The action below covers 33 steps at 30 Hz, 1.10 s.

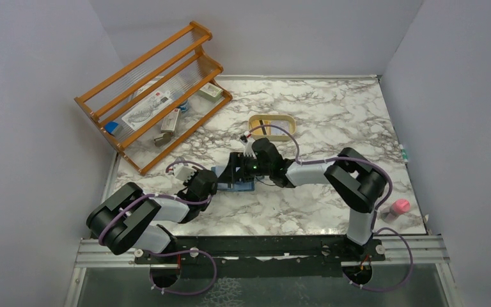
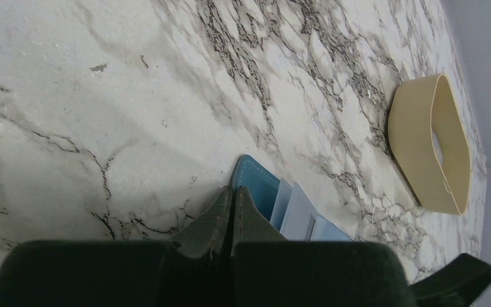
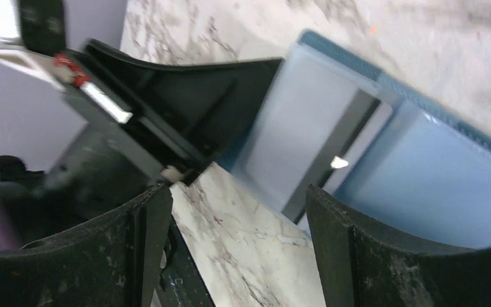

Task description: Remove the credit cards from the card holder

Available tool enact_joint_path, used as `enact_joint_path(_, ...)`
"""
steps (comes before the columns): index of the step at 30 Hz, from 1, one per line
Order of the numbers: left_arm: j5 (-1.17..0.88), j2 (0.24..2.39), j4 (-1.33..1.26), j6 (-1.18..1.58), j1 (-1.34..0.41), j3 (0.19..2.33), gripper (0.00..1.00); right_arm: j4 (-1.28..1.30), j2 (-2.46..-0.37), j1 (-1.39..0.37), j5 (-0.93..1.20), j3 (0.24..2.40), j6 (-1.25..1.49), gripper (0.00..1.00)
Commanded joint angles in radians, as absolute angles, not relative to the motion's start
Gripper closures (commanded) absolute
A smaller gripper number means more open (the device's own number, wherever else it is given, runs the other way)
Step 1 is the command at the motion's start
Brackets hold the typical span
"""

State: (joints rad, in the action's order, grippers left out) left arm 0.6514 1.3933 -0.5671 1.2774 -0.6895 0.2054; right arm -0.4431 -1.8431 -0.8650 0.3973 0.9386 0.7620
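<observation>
Left fingers (image 2: pixel 217 220), closed, touch card holder (image 1: pixel 240 187), apparently lying lengthwise left-right.

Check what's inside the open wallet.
Light blue card slots and a pale card with a dark stripe show inside the wallet. The left gripper covers one end, and whatever sits deeper in the slots is hidden.

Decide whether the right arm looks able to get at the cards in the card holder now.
Probably yes. The right gripper hangs open over the card holder, a pale card showing between its jaws. The left gripper, shut at the holder's edge, sits to one side.
</observation>
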Motion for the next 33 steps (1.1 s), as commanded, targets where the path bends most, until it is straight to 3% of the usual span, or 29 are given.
enact_joint_path(1,0.61,1.429,-0.427,1.252,-0.697,0.182,1.0,-0.601,-1.889,-0.871,0.464,0.912,0.851,0.18)
enact_joint_path(21,0.603,1.469,-0.428,1.255,-0.696,0.201,1.0,-0.478,-1.834,-0.87,0.197,0.865,0.786,0.18)
enact_joint_path(33,0.604,1.457,-0.425,1.253,-0.696,0.198,1.0,-0.485,-1.875,-0.869,0.17,0.876,0.804,0.18)
